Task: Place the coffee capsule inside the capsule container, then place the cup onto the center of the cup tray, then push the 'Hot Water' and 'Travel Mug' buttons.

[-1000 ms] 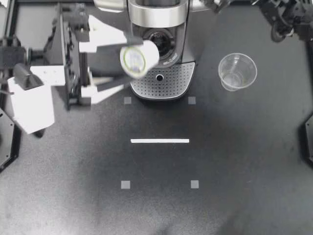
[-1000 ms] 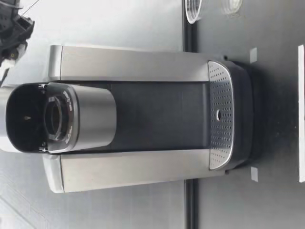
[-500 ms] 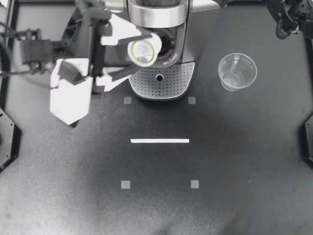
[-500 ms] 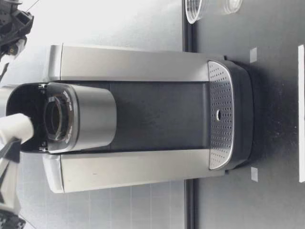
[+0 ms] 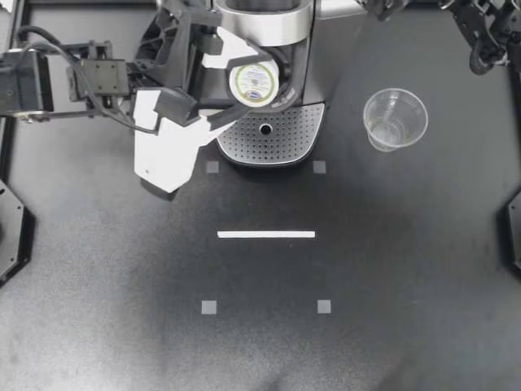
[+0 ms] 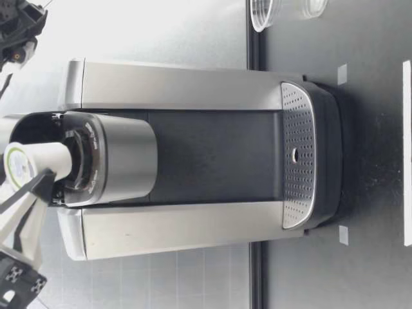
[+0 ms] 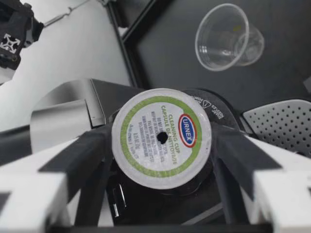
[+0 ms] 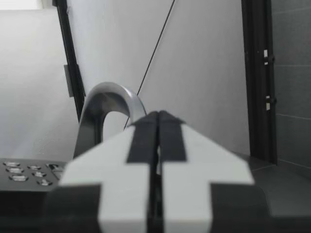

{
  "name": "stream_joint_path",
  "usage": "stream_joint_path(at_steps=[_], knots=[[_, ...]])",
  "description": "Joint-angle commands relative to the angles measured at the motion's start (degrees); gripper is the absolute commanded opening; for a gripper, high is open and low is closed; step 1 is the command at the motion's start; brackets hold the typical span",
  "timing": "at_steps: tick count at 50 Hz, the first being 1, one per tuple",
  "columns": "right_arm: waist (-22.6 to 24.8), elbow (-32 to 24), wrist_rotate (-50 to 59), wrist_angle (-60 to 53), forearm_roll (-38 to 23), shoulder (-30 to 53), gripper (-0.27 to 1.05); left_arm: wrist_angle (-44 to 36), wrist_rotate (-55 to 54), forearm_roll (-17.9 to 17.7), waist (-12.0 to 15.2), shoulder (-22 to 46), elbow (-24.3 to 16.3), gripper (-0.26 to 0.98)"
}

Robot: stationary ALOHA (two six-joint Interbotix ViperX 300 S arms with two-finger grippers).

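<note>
**At the coffee machine's head: capsule gripped over its holder**

Over the open head of the coffee machine (image 5: pixel 264 28), my left tool (image 5: pixel 252 85) grips the capsule (image 5: pixel 256 81) from two sides with its printed foil lid facing up. The low view shows the capsule's lower end at the mouth of the capsule holder (image 6: pixel 80 161). The clear cup (image 5: pixel 395 119) stands upright on the tabletop (image 5: pixel 260 342), off the cup tray (image 5: pixel 286 138) and well apart from it on my right. My right tool (image 8: pixel 158 119) is closed on nothing, fingers pressed together, near the machine's curved handle (image 8: pixel 109 97).
</note>
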Motion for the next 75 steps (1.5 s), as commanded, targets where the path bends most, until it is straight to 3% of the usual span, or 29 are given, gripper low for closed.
stream_joint_path(at_steps=[1,23,29,37,49,75], knots=[[-0.26,-0.53,-0.09,-0.79,0.0,-1.58,0.08,0.18,-0.09,0.26,0.09,-0.35,-1.76,0.51],[-0.26,-0.18,0.0,-1.23,0.0,-1.58,0.08,1.85,-0.35,2.99,0.09,1.14,-1.85,0.52],[-0.18,0.0,0.09,-1.23,0.0,-1.76,0.09,1.76,-1.14,5.62,0.18,1.05,-1.93,0.55],[-0.26,0.44,0.09,-1.23,0.0,-1.85,0.09,1.49,-6.42,11.25,0.09,0.97,-1.85,0.69],[-0.26,0.53,0.18,-1.23,0.0,-1.76,0.08,2.2,-12.74,19.16,-1.85,0.88,-1.49,0.69],[-0.18,0.62,3.08,-1.41,-1.49,-0.97,0.09,5.01,-14.85,20.3,-4.31,1.23,-1.05,0.76]])
